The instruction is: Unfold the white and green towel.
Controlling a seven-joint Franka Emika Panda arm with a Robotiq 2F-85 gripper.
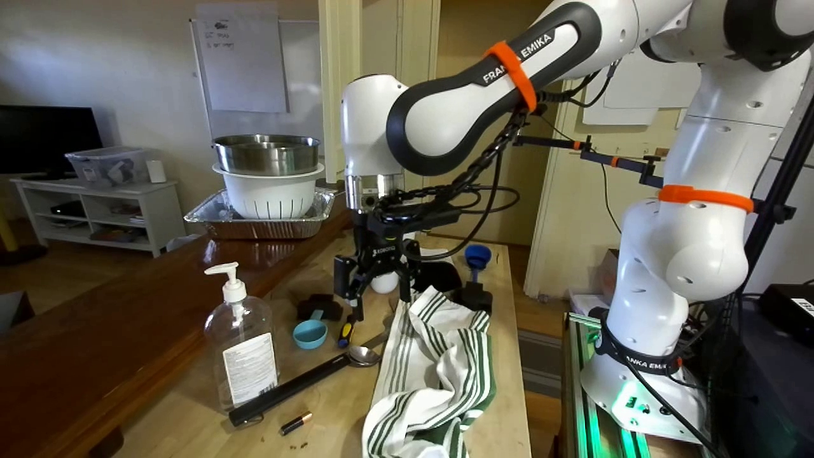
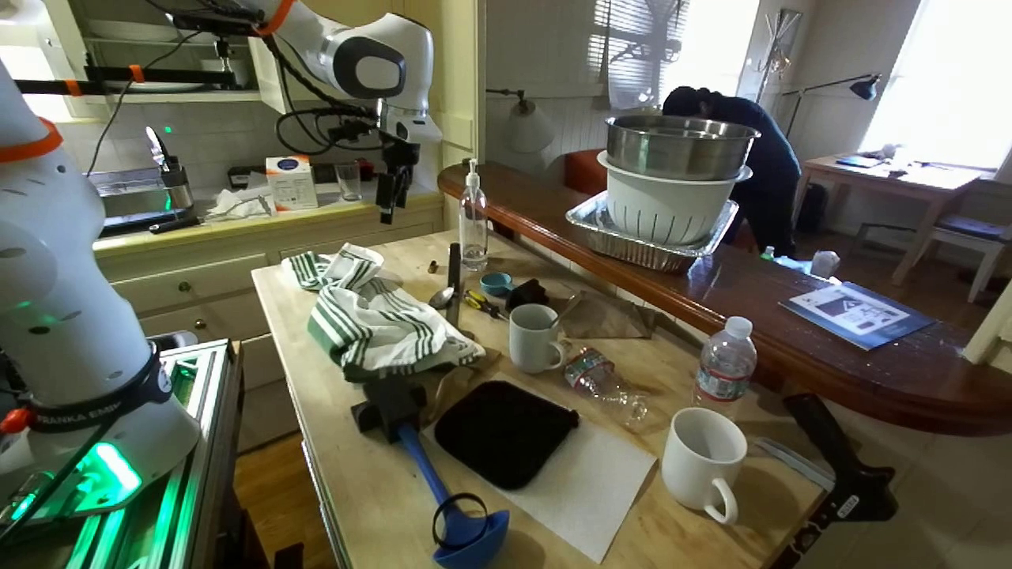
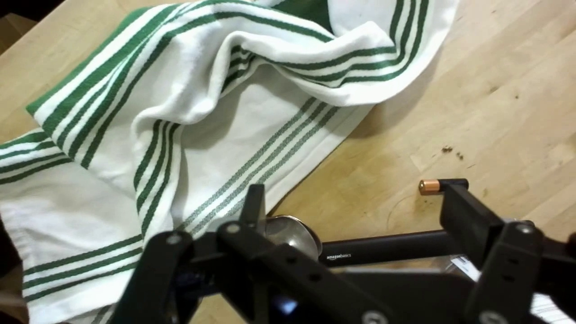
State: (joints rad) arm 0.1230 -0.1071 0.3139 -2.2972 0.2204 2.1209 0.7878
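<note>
The white and green towel (image 1: 467, 346) lies crumpled in folds on the wooden table, with dark green stripes and some green patches showing. It also shows in an exterior view (image 2: 395, 328) and fills the upper left of the wrist view (image 3: 252, 108). Folds hide parts of it. My gripper (image 1: 381, 305) is open, with nothing between its fingers, and hangs above the table. In an exterior view the gripper (image 2: 389, 215) is well above the tabletop, apart from the towel. In the wrist view its fingers (image 3: 353, 198) are spread wide, the left one overlapping the towel's edge in the picture.
A soap bottle (image 1: 248, 362), a black bar (image 1: 292, 388), a spoon (image 1: 364, 356), a battery (image 1: 296, 423) and a teal cup (image 1: 310, 334) lie beside the towel. Mugs (image 2: 531, 340), plastic bottles (image 2: 726, 359) and a blue scoop (image 2: 474, 537) are also on the table. A raised counter (image 2: 538, 201) borders it.
</note>
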